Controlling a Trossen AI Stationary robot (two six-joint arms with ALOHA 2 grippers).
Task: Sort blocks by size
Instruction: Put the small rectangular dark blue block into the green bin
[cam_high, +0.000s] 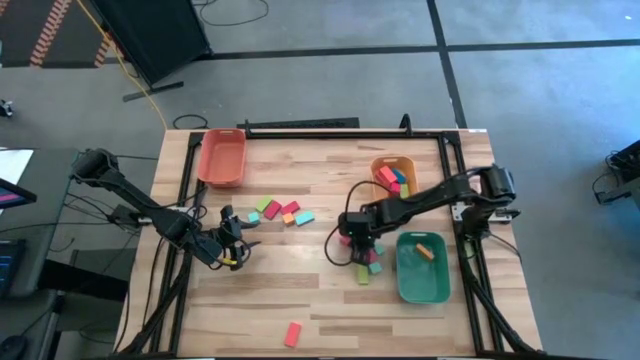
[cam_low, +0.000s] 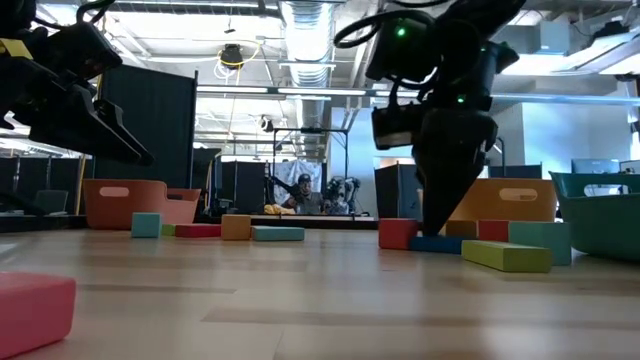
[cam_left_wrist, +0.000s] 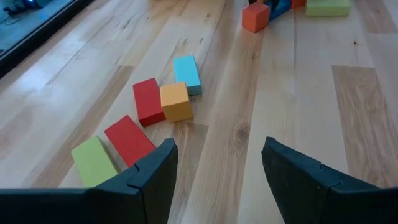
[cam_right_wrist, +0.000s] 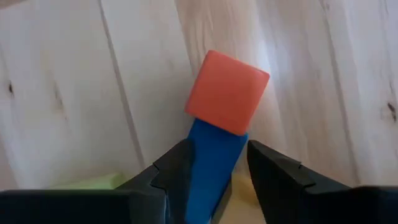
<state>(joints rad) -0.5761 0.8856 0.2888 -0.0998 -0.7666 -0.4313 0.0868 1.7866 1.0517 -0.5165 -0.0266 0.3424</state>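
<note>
From above, a few blocks already lie in the trays (cam_high: 440, 290), most remain loose, some around the right gripper (cam_high: 357, 243). Its wrist view shows fingers closing around a blue block (cam_right_wrist: 211, 168), a red cube (cam_right_wrist: 227, 92) just ahead. The left gripper (cam_left_wrist: 217, 165) gapes empty, five blocks (cam_left_wrist: 175, 101) ahead.

Open table (cam_high: 300, 290) mid-front; block cluster (cam_high: 283, 211) seemingly crowding centre-back.
</note>
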